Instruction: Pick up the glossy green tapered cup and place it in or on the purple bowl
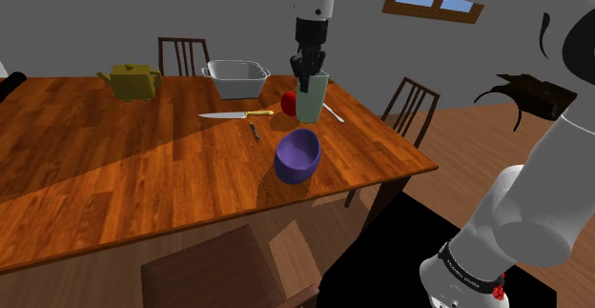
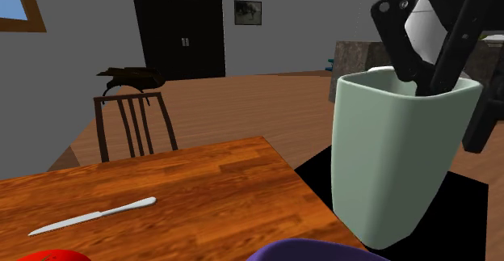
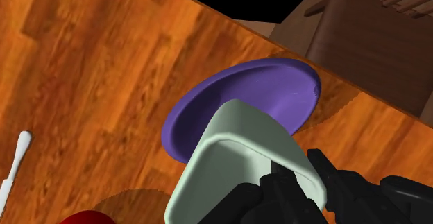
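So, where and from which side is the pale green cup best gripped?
By its rim wall, from above: the cup is upright and open-topped, and its sides taper, so a side grasp may slip. The gripper pinches that wall now, one finger inside.

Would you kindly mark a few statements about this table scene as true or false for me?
1. The gripper is shut on the wall of the pale green cup, with one finger inside it. True.
2. The cup sits inside the purple bowl. False: the gripper holds the cup, and it is not in the bowl.
3. The knife lying on the table has a yellow handle. True.
4. The teapot is red. False: it is olive yellow.
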